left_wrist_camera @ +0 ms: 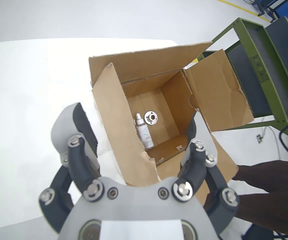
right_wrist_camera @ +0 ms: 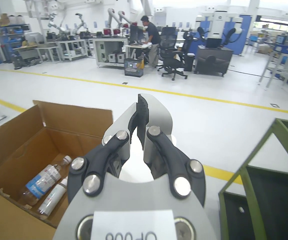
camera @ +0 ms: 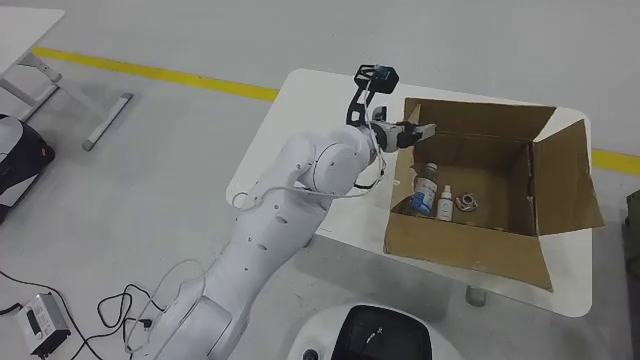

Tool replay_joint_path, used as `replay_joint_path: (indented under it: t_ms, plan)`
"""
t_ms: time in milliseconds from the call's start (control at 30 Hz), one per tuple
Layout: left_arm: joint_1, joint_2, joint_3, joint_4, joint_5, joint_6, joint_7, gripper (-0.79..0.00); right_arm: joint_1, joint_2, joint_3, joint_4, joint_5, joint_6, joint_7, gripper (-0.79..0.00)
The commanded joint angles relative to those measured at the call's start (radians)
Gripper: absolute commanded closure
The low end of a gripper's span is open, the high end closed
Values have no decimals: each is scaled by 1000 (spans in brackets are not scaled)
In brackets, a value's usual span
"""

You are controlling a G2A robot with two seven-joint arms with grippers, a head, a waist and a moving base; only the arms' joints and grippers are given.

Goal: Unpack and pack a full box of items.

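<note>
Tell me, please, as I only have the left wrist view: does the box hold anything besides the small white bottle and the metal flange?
Observer: Yes, a clear bottle with a blue label lies on the floor of the box, hidden from you by the wall nearest the left gripper.
Operator: Is it touching the small white bottle?
Observer: I cannot tell contact, but they lie close side by side. The small white bottle sits between the clear one and the metal flange.
Operator: And the right gripper?
Observer: The right gripper is shut with nothing in it, off to the side of the box.
</note>
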Motion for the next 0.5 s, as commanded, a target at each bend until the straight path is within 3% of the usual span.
replay_joint_path:
  t_ms: [0, 200, 467]
  plan:
    - [13, 9, 2, 2, 129, -15, 24, 0, -18, -1, 20, 20, 2, 27, -10, 0]
    - [53, 18, 19, 42, 286, -39, -5, 0, -18, -8, -11, 91, 17, 45, 6, 0]
    - [20, -6, 93, 139, 205, -41, 1, 0, 61, -23, -159, 133, 17, -9, 40, 0]
